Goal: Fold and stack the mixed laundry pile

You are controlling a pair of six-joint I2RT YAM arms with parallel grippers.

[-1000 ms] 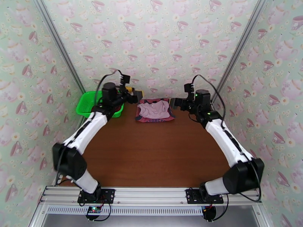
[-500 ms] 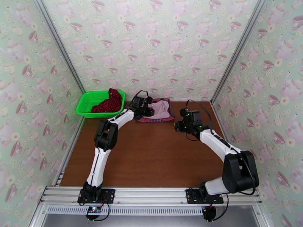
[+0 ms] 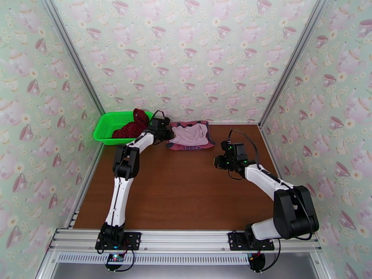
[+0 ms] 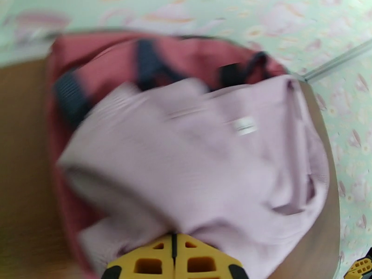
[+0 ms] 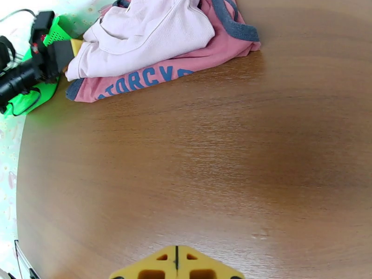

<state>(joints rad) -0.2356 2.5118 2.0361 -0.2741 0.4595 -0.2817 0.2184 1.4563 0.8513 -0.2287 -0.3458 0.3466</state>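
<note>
The outstretched left arm is holding its left gripper (image 3: 168,134) closed and empty at the pale pink piece (image 3: 189,134), the bent right arm is hanging its right gripper (image 3: 217,162) closed and empty over the table (image 3: 186,196), and the green basket (image 3: 103,131) is holding the dotted cloth (image 3: 135,125).

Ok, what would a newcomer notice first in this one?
The bright green basket at the far left corner of the table, with the dark-red dotted cloth heaped in it. Next, the pale pink piece lying on the dusty-red tank top at the far middle, with the shut left gripper at that stack's left edge and the shut right gripper over bare wood.
</note>
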